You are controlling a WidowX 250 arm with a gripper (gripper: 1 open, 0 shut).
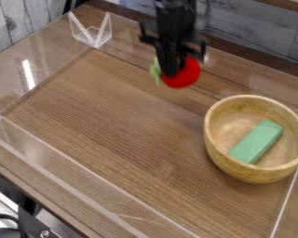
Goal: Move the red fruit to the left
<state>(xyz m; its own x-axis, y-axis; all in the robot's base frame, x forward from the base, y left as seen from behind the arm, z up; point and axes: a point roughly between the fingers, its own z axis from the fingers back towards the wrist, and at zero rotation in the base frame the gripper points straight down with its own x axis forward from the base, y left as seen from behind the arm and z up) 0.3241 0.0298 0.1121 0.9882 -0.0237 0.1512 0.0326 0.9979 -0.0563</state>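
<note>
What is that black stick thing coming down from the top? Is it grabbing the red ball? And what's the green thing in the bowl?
The black thing is a robot arm. At its end is a gripper, which works like two fingers that pinch. There is one picture, taken by a camera that looks down at the table from a little above and to one side.

The gripper is pinched shut on the red ball, which is really a small red toy fruit with a green leafy bit. The fruit hangs from the gripper, up off the wood.

Also on the table is a wooden bowl, and inside it lies a green block. Low clear walls run round the table's edge.
</note>
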